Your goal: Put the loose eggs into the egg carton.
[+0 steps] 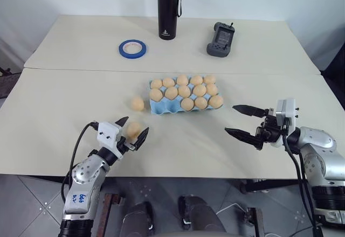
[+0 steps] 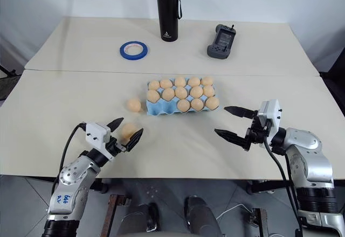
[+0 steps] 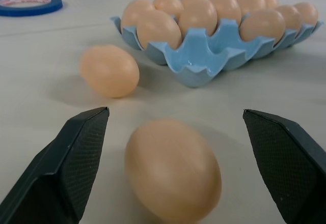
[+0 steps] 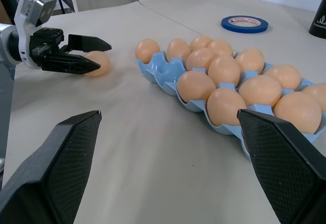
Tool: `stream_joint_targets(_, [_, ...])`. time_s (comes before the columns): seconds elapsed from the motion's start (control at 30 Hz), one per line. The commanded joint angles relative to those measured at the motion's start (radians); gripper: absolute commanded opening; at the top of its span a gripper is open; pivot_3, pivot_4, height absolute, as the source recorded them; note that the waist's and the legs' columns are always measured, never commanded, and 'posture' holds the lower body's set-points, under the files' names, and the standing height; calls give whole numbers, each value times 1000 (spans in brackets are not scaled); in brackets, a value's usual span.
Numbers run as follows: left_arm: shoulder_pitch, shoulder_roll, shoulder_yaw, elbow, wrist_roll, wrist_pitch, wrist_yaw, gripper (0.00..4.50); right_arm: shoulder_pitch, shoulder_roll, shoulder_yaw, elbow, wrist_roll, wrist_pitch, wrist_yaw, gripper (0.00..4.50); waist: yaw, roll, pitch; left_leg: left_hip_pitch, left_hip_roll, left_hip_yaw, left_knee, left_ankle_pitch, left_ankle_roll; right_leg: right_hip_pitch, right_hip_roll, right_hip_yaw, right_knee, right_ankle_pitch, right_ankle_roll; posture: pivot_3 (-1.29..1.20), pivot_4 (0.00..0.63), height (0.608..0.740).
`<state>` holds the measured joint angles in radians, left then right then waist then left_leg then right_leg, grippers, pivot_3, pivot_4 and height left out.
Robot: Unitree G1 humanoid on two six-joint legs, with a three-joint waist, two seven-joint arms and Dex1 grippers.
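The left gripper [image 1: 133, 130] has its fingers spread around one loose egg [image 3: 172, 169] on the table [image 1: 64, 97], not touching it. A second egg [image 1: 137, 103] lies just beside the blue egg carton [image 1: 159, 107]. The right gripper [image 1: 241, 121] hovers, fingers spread, empty.

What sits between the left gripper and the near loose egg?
Nothing visible. The left gripper is open with the near egg lying on the table between its fingers, untouched. The other loose egg lies beyond, beside the egg carton.
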<state>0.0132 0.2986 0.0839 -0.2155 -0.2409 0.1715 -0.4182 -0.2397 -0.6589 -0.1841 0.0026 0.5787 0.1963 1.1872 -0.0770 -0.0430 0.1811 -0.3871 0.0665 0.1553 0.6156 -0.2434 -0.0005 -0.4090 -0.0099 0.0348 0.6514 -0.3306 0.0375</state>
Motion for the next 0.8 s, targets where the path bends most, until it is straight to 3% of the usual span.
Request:
stream_joint_targets(0.03, [-12,12,-30,0,14,72,7,3873,-3,-14,-22,-30,5,-6,-4,4500,0,0,0,0,0,0,0,0,0,0,0,0,0,0,0,0,150,740])
stream_joint_targets(0.23, [-26,6,-27,1,16,70,11,1937,-3,-23,-27,-26,2,-8,-3,4500,1,0,0,0,0,0,0,0,0,0,0,0,0,0,0,0,150,740])
stream_joint_targets(0.27, [-28,5,-23,-2,8,59,4,1800,-3,-25,-29,-25,2,-7,-2,4500,1,0,0,0,0,0,0,0,0,0,0,0,0,0,0,0,150,740])
stream_joint_targets(0.47, [-54,-27,-5,-63,-92,-18,-66,1715,2,-24,-56,-29,27,-15,9,4500,4,0,0,0,0,0,0,0,0,0,0,0,0,0,0,0,150,740])
stream_joint_targets(0.8, [-236,-65,-69,-72,-140,52,-74,1714,42,12,-94,-61,66,-28,-1,4500,22,0,0,0,0,0,3,0,0,0,0,0,1,0,0,0,150,740])
